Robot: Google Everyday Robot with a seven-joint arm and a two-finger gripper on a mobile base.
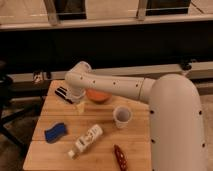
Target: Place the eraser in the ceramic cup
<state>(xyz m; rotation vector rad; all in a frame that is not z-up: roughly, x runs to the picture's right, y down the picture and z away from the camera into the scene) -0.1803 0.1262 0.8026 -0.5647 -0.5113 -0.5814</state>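
The eraser (62,93), a small black block with white stripes, lies at the back left of the wooden table (45,155). My gripper (80,106) hangs under the white arm's wrist, just right of the eraser and a little in front of it, well above the table. The white ceramic cup (122,116) stands upright near the table's middle right, well to the right of the gripper. The arm reaches in from the right over the back of the table.
An orange bowl (98,96) sits behind the cup, partly under the arm. A blue sponge (56,132) lies front left, a white bottle (86,141) lies on its side at the front, and a dark red object (120,155) lies front right.
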